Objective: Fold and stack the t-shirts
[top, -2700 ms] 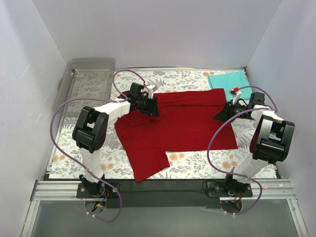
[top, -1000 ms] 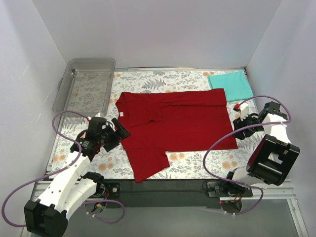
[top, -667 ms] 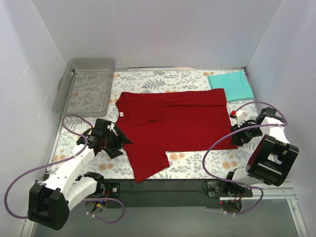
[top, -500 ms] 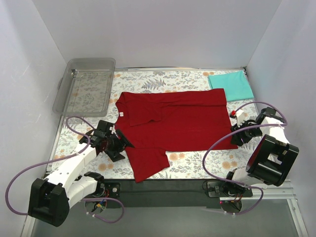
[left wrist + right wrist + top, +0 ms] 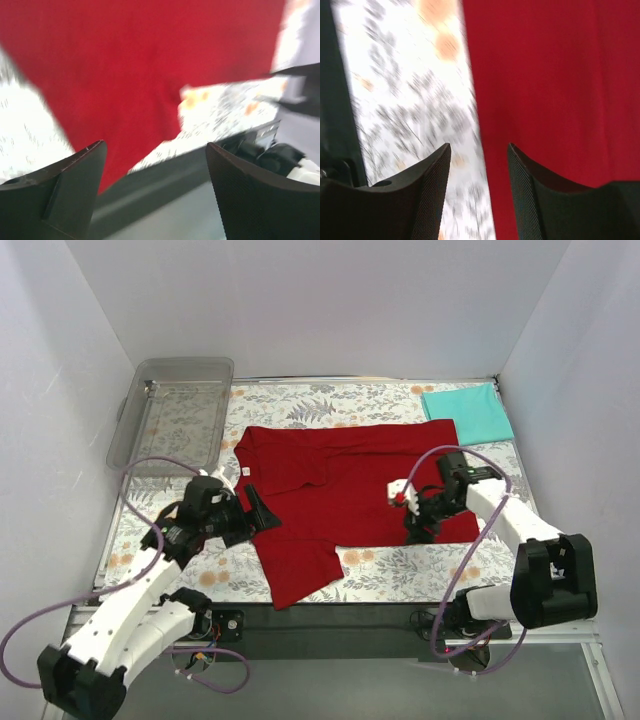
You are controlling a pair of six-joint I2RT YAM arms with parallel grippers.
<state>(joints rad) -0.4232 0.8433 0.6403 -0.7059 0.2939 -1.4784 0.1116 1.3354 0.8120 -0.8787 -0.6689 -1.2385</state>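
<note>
The black two-finger right gripper (image 5: 479,150), jaws apart and empty, hangs over the plain dark red cloth shirt's (image 5: 545,75) edge on a blurred white floral tablecloth (image 5: 405,100).

clear tray (image 5: 175,415) fills far-left corner, gap beside red shirt (image 5: 350,475)

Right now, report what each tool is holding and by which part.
Nothing. Both the left tool and right tool are open over the red t-shirt, with no cloth between their fingers.

We find no text, brand, number or sign that we can read in any view; the only label we see is a small white tag (image 5: 244,470) at the neck of the dark red t-shirt (image 5: 350,480), too small to make out
</note>
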